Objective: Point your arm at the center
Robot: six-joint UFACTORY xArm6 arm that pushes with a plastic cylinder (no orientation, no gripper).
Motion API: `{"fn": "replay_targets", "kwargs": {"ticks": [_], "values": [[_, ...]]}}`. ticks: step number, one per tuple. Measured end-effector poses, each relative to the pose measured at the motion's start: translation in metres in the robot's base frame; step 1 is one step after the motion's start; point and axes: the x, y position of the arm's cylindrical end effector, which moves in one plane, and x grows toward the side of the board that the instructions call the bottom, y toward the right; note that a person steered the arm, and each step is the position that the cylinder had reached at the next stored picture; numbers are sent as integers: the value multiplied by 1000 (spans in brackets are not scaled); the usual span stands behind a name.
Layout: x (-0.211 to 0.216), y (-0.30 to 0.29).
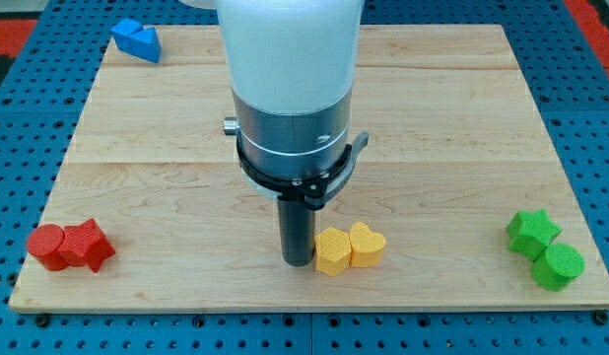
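Observation:
My arm hangs over the middle of the wooden board, and my tip rests on the board near its bottom edge, a little below the centre. A yellow hexagon block sits just right of the tip, touching or nearly touching it. A yellow heart block lies against the hexagon's right side. The arm's white and metal body hides the board's centre.
A blue block lies at the top left corner. A red cylinder and a red star sit together at the bottom left. A green star and a green cylinder sit at the bottom right.

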Motion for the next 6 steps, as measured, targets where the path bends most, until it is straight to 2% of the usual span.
{"fn": "replay_targets", "kwargs": {"ticks": [2, 3, 5, 6], "values": [[-3, 0], [-36, -2], [-53, -4], [-85, -3]]}}
